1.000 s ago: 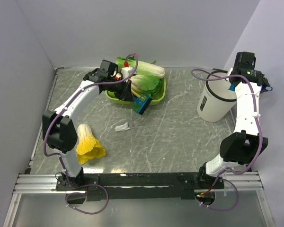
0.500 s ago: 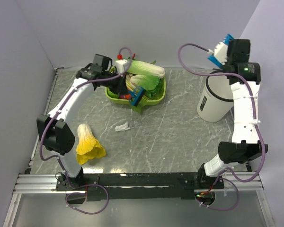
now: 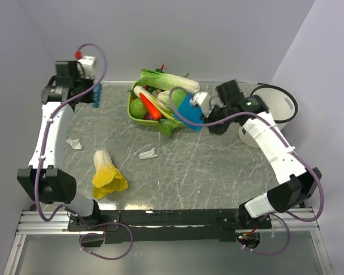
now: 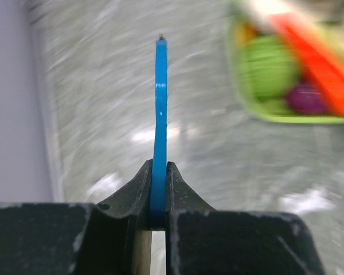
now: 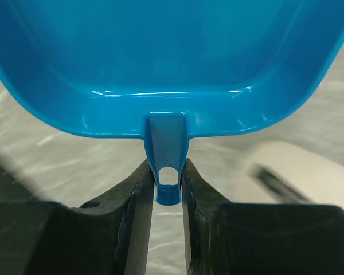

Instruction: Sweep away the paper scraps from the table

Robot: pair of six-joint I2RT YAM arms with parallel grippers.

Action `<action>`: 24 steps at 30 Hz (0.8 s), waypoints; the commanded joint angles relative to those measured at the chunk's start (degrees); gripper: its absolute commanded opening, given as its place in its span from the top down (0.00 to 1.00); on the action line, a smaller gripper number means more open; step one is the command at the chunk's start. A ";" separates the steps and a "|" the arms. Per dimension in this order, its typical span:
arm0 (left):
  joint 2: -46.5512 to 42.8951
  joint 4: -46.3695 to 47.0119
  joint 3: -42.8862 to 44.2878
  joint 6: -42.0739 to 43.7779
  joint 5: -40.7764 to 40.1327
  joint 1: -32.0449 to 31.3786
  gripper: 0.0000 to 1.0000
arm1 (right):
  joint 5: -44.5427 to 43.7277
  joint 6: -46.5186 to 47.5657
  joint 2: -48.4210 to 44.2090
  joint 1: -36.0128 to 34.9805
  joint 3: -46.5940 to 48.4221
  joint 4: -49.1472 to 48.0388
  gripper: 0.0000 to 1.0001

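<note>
Left jaws pinch thin blue plastic blade [image 4: 160,103]; grey-green marbled desk [image 4: 92,86] edge left, open surface ahead. Right jaws pinch blue plastic dustpan [image 5: 160,51] by its tab.

Soft even light; wrist views show the table [image 4: 103,86] motion-blurred.

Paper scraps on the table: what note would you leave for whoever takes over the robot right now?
Left gripper: shut on a thin flat blue plastic tool, held near the far left corner of the grey-green marble-patterned table.
Right gripper: shut on the handle of a blue plastic dustpan, beside the green tray of vegetables.
Two crumpled white paper scraps lie on the table: one in the middle, another near its left edge.
Done: both tools are in hand.
Left: sweep both scraps into the dustpan.
</note>
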State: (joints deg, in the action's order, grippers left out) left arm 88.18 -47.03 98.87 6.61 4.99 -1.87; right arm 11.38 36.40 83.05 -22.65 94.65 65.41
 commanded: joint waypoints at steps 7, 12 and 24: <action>2.16 -8.79 -6.57 -3.62 -15.36 19.18 0.99 | 10.33 1.12 -1.58 -3.89 -14.05 5.43 1.00; 8.31 -10.02 -10.98 -2.92 -19.67 20.33 0.99 | 11.65 -0.80 0.10 -4.24 -17.31 4.64 1.00; 18.43 -12.91 -4.57 -2.66 -2.64 16.91 0.99 | 9.98 -0.55 0.89 -4.50 -18.01 4.82 1.00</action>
State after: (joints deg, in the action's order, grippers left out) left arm 104.88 -58.24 90.85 4.62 -7.53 18.00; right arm 20.95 35.59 83.33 -26.76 76.66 70.28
